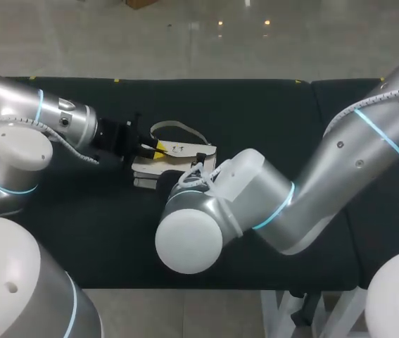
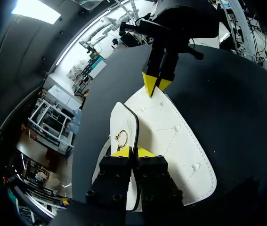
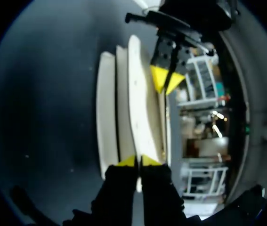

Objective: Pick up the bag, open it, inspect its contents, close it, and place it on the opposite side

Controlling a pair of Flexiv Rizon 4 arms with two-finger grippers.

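A black-covered desk [image 1: 269, 120] seen from above, with a cream-white stitched bag [image 1: 185, 150] lying a little left of its middle. The bag's grey-beige strap [image 1: 178, 127] loops out on its far side. The left arm comes in from the left edge, and the left end effector [image 1: 155, 148] meets the bag's left end. The right arm comes in from the far right corner and bends across the near middle of the desk, its rounded wrist covering the bag's near right corner. In the left wrist view, the left end effector's yellow tips sit nearly together, pinching a thin dark-edged flap of the bag just short of a small gold ring clasp [image 2: 122, 137]. The right end effector [image 2: 154, 84] nips the opposite end of the bag. In the right wrist view, the right end effector's tips are likewise closed on the edge of a cream panel, with further cream layers lying side by side beside it.
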